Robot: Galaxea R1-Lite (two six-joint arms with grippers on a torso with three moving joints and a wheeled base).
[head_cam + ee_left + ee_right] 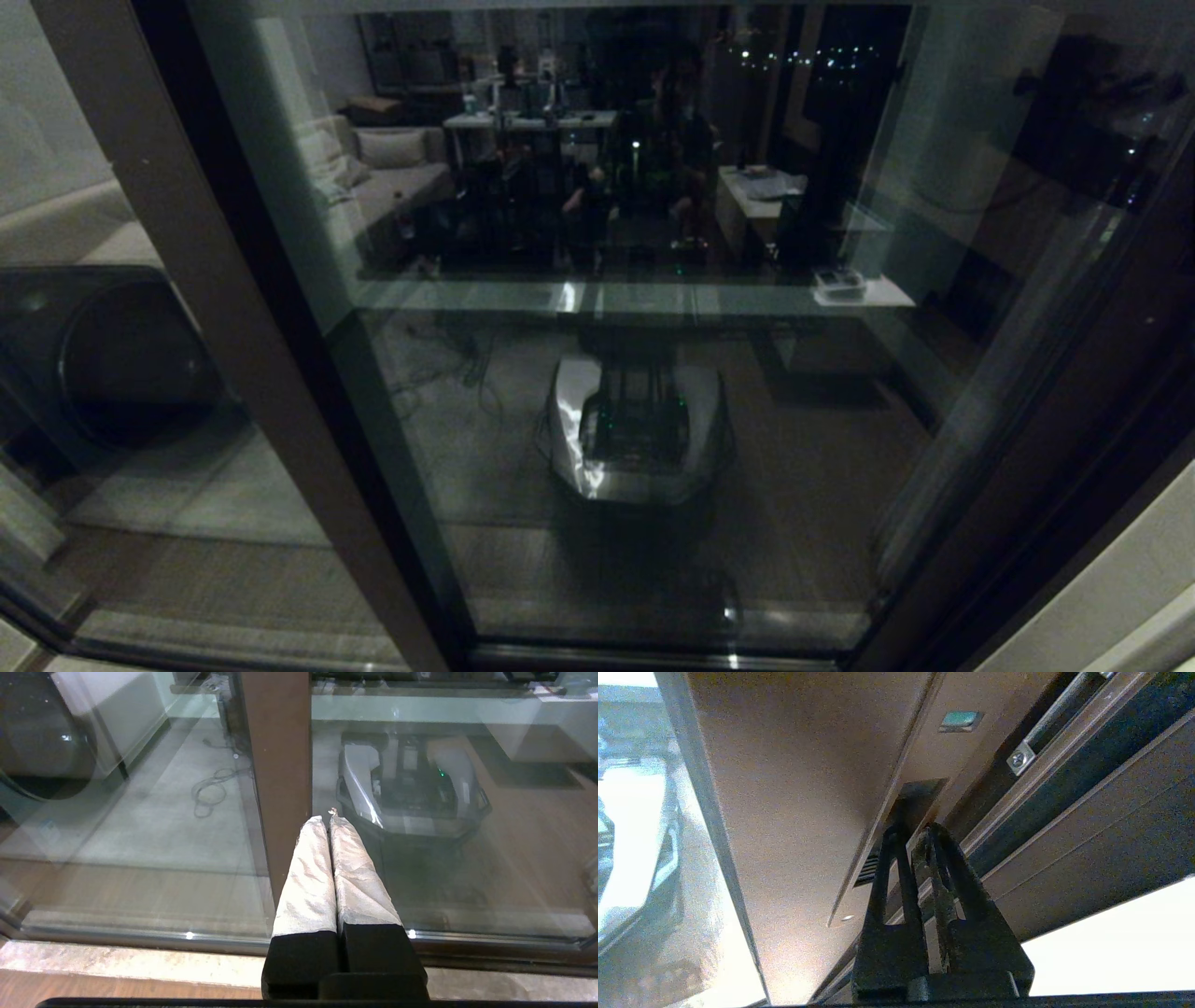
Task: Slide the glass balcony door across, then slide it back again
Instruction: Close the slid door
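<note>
Reaching at the handle slot of the glass balcony door, the right gripper is pressed together; the left gripper, also pressed together, hangs by the brown post.

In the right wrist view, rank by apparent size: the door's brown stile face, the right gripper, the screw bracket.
1. Glass balcony door stile face, largest.
2. Right gripper, fingers together; it sits nearest the camera, so it looks bigger than it is.
3. Screw bracket, smallest.

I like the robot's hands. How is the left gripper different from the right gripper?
The left gripper has fingers wrapped in pale grey cloth; the right gripper has bare black fingers with cut-out slots. The left points at a plain brown post between glass panes; the right points at the dark recessed slot in the glass balcony door's stile. Both are shut.
</note>
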